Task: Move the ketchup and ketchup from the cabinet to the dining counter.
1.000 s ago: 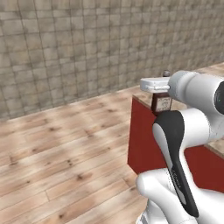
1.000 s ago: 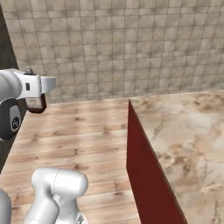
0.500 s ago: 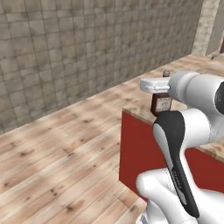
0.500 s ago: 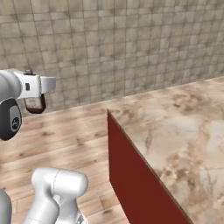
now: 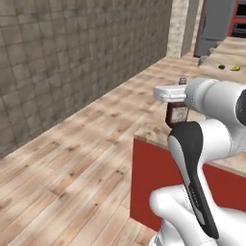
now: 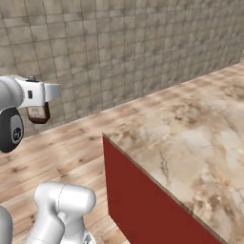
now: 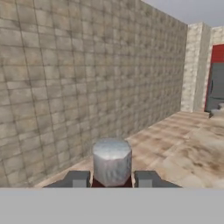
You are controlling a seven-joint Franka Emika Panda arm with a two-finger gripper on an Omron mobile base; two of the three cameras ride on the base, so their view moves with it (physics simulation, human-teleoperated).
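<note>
Ketchup (image 5: pixel 177 114) bottle pinched between the gripper (image 5: pixel 178 96) fingers, held upright in the air, dark red-brown body with pale label hanging below the white hand. In the right base view the same bottle (image 6: pixel 37 113) hangs under the gripper (image 6: pixel 34 95) at the far left, above the wood floor (image 6: pixel 62 147), apart from the counter. In the hand view the grey cap (image 7: pixel 112 161) sits right between the two dark fingertips (image 7: pixel 78 179), both pressed against the bottle's sides. Dining counter (image 6: pixel 190 138) with beige-brown marbled top and red side panel (image 6: pixel 143 200) lies to the right of the arm; its near corner is just beside the robot. In the left base view the held bottle sits over the near-left edge area of the counter top (image 5: pixel 153 129); can't tell if directly over it or just off it. Tiled stone wall (image 5: pixel 67 62) runs along the left. Far right: grey fridge-like unit (image 5: pixel 216 24), and small yellow and green items (image 5: pixel 229 67) on the far part of the counter, too small to tell.
</note>
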